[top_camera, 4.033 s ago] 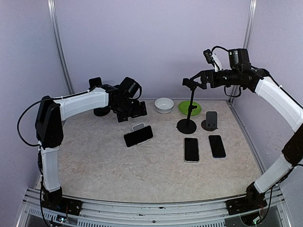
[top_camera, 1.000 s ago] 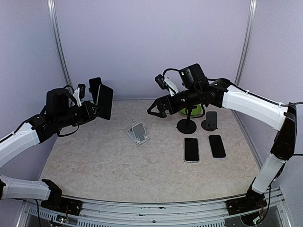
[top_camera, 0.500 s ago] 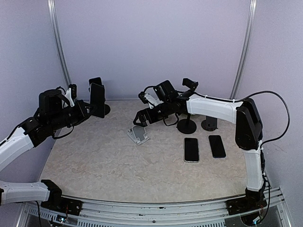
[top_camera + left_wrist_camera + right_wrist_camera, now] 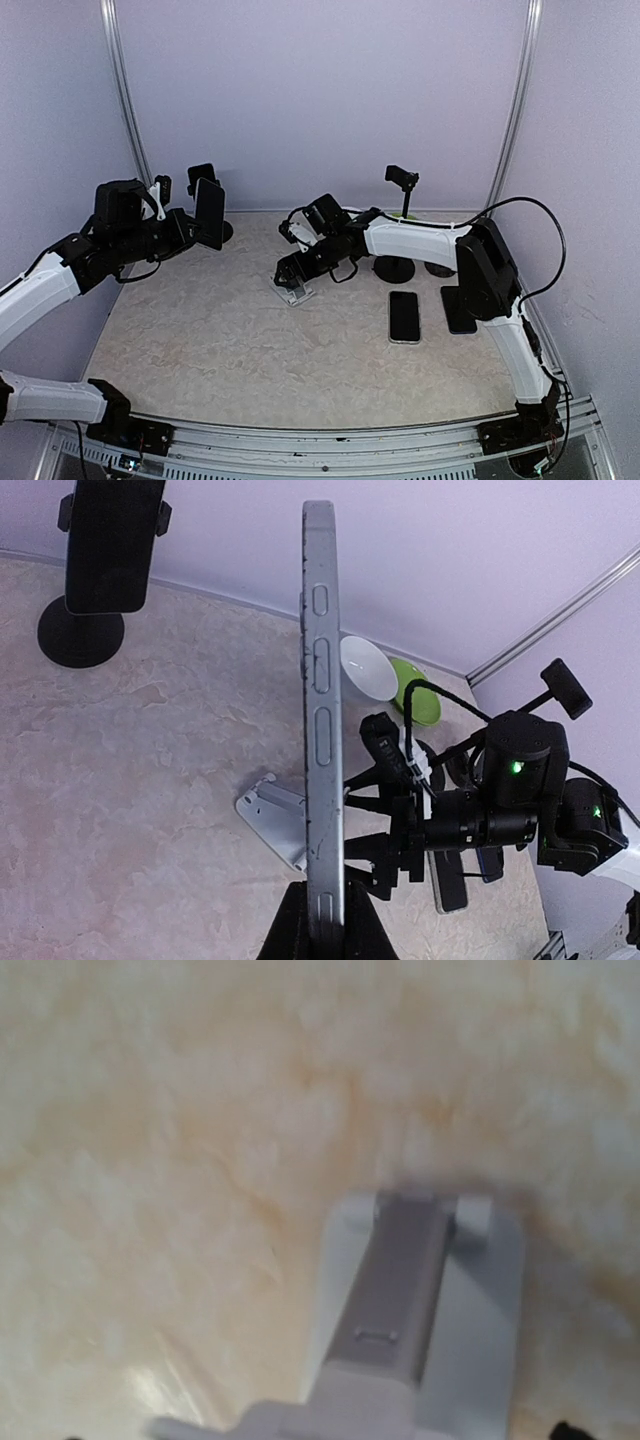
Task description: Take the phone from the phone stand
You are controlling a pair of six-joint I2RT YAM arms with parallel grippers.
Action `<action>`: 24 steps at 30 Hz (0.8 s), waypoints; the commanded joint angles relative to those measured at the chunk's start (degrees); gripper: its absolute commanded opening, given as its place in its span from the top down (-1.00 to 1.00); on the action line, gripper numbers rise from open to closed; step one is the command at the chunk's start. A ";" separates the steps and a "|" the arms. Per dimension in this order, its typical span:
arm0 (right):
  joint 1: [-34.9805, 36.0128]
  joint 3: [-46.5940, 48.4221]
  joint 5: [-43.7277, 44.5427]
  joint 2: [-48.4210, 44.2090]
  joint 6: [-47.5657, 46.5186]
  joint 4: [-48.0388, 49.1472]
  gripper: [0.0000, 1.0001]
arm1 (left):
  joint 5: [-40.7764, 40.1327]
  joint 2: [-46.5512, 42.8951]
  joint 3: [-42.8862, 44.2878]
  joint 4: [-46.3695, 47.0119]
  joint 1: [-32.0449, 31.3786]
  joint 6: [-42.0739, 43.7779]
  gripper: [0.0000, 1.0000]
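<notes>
The phone [image 4: 210, 212] hangs in the air at the left, upright, with my left gripper [image 4: 192, 228] shut on its lower end. In the left wrist view the phone [image 4: 322, 720] is edge-on and silver, rising from between the black fingers [image 4: 290, 935]. The white phone stand [image 4: 293, 286] sits bare on the table's middle, apart from the phone. My right gripper [image 4: 291, 268] hovers low over it, open. The right wrist view shows the phone stand [image 4: 425, 1300] blurred and very close, with the fingers almost out of frame.
Two phones [image 4: 404, 316] [image 4: 456, 310] lie flat at the right. A tall black pole stand [image 4: 402, 180] rises behind them from a round base [image 4: 395, 268]. Another black holder [image 4: 108, 540] stands at the back left. A white bowl [image 4: 368, 668] and a green plate [image 4: 422, 702] sit by the back wall.
The phone has left the stand and now hangs in my left gripper at the left. Over the last second my right gripper swung left and down onto the bare stand.
</notes>
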 commanded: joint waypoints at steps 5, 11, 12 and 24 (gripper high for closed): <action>1.25 -0.63 4.73 2.07 -1.04 -0.81 -0.94 | 3.91 4.29 4.57 2.97 2.71 5.16 1.00; 1.18 0.13 7.98 2.09 0.85 2.21 -0.82 | 4.43 3.91 2.84 5.39 3.14 4.41 1.00; 1.14 0.54 7.95 2.47 1.14 2.49 -0.78 | 4.68 3.92 2.96 5.38 3.31 4.58 1.00; 1.10 5.35 18.47 2.50 5.29 0.54 -0.04 | 7.62 4.45 2.69 5.55 6.26 5.97 1.00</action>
